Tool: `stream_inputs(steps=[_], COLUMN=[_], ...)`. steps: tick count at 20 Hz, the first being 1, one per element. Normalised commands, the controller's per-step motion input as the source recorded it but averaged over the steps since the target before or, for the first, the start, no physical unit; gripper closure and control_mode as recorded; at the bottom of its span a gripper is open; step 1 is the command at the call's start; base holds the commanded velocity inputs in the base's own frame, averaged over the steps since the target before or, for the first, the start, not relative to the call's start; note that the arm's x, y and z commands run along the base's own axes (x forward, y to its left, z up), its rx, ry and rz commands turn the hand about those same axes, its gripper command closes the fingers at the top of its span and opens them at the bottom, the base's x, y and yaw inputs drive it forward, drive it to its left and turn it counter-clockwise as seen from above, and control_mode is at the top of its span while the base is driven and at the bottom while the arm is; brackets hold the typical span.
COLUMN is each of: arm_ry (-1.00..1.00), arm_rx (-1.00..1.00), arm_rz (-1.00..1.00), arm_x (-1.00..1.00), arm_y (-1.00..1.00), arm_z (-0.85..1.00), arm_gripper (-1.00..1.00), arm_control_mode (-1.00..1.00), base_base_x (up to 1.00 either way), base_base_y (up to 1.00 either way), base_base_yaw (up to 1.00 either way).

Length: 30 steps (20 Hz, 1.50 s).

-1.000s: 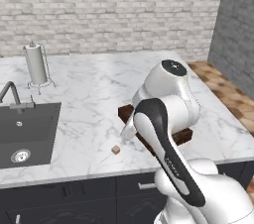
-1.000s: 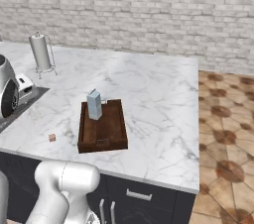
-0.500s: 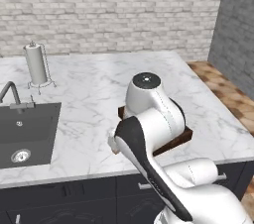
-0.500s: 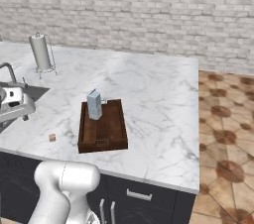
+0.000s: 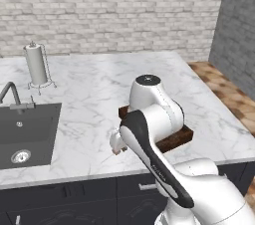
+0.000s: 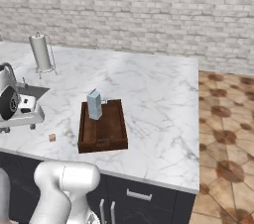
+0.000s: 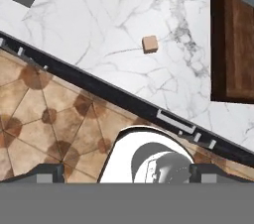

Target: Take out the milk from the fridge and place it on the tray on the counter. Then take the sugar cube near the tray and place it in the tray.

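Standing upright in the tray (image 6: 116, 141), at its far left corner, the milk (image 6: 94, 104) is seen already delivered, so the sugar step is judged to be in hand. The sugar cube (image 7: 150, 44) lies on the counter (image 6: 154, 94), near the tray's left side and close to the front edge. The gripper's (image 7: 126, 172) fingertips are barely visible, set wide apart and holding nothing. A descent over the cube is called for next.

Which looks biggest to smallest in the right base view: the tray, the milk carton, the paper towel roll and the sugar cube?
1. tray
2. paper towel roll and milk carton: look alike, and the roll stands farther from the camera, so unranked
3. sugar cube
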Motion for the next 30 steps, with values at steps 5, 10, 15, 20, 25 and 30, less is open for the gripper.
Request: stream_inputs(steps=[5,10,15,20,25,30], arm_ry=[0.03,0.02,0.00,0.00,-0.01,-0.01], arm_rx=[0.02,0.00,0.00,0.00,0.00,0.00], arm_rz=[0.00,0.00,0.00,0.00,0.00,0.00], arm_x=[0.25,0.35,0.37,0.39,0.35,0.31], arm_y=[-0.12,-0.01,0.00,0.01,0.09,0.15], arm_z=[-0.38,-0.46,-0.45,-0.46,-0.46,-0.31], arm_gripper=[-1.00,-1.00,-1.00,-1.00,-1.00,-1.00], arm_control_mode=[-1.00,-1.00,-1.00,-1.00,-1.00,-1.00], base_base_x=[0.00,0.00,0.00,0.00,0.00,0.00], base_base_y=[0.00,0.00,0.00,0.00,0.00,0.00], base_base_yaw=[0.00,0.00,0.00,0.00,0.00,0.00])
